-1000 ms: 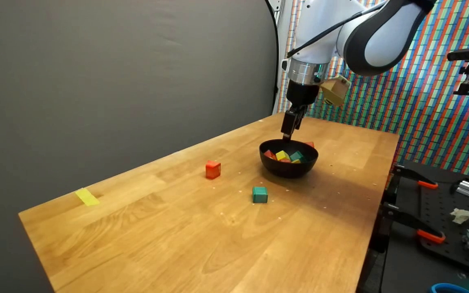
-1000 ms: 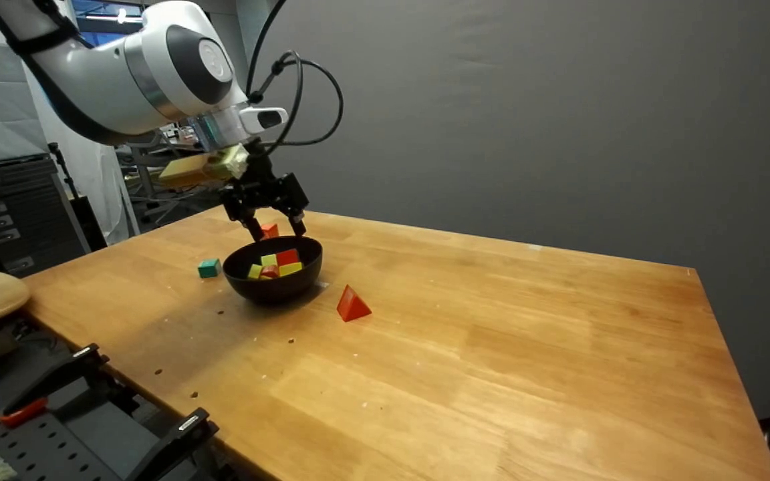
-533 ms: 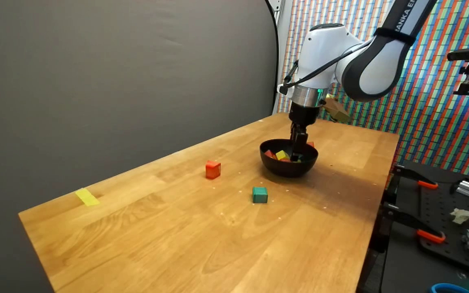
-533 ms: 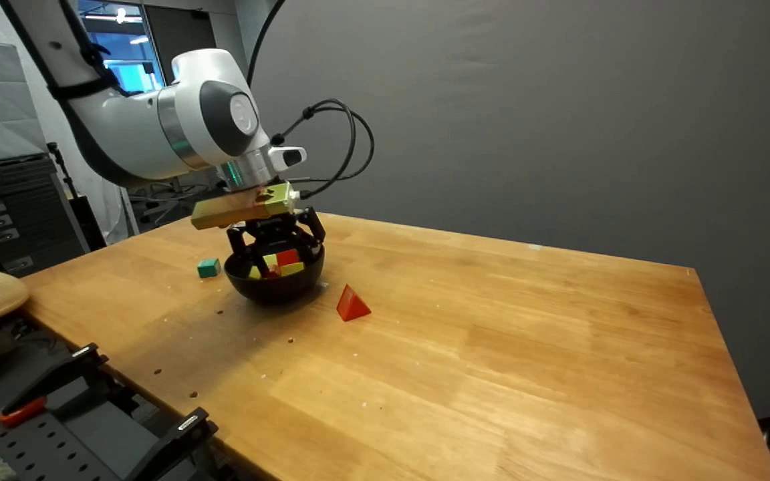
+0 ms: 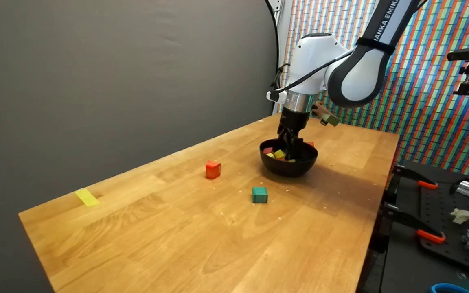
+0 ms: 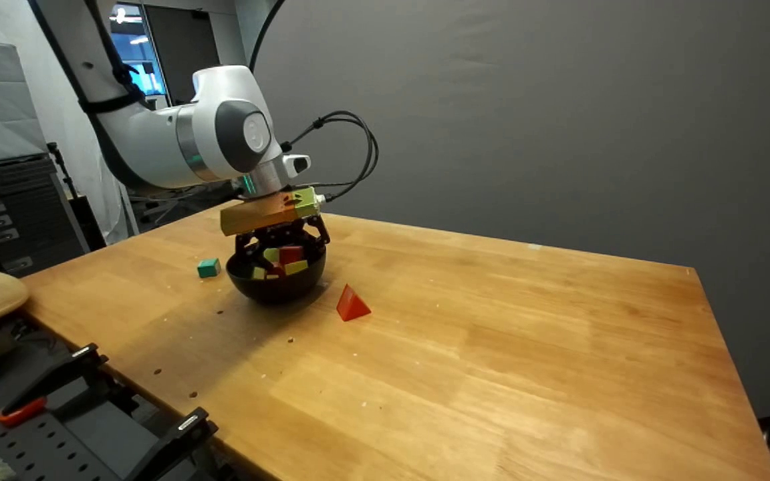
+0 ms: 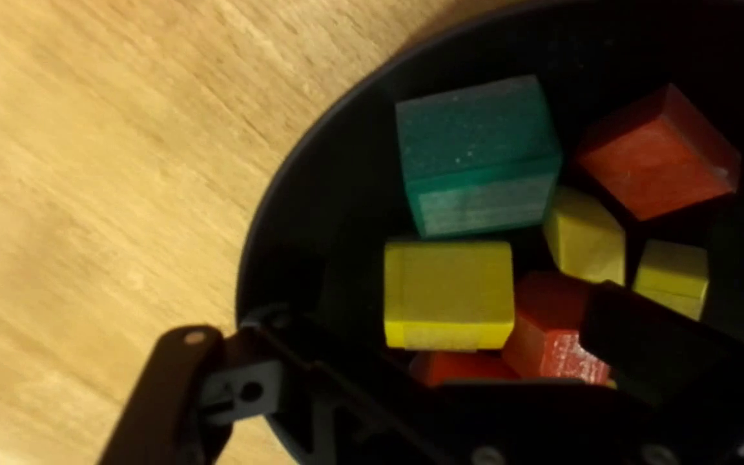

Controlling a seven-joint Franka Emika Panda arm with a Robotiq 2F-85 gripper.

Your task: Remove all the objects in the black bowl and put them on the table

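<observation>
The black bowl [image 5: 289,169] rests upright on the table [image 5: 177,244], with several blocks inside. In the wrist view these include a green block [image 7: 478,155], a yellow block [image 7: 448,294], smaller yellow pieces [image 7: 585,239] and red blocks [image 7: 659,158]. My gripper [image 6: 288,255] reaches down into the bowl, its jaws wide apart on either side of the yellow block and a red block [image 7: 556,329], holding nothing. The palm hides the lower part of the bowl. Outside it lie a red block [image 5: 213,170], a green block [image 5: 260,195] and a red pyramid [image 6: 353,304].
Yellow tape [image 5: 87,197] marks the table's edge near its left corner in an exterior view. Black clamps with orange grips [image 5: 430,236] sit along the table's edge. A grey backdrop [image 6: 525,133] stands close behind the table.
My gripper has come down from above the bowl into it, then shifted slightly sideways, its jaws staying open. Some blocks in the bowl have shifted a little. The blocks on the table have not moved.
</observation>
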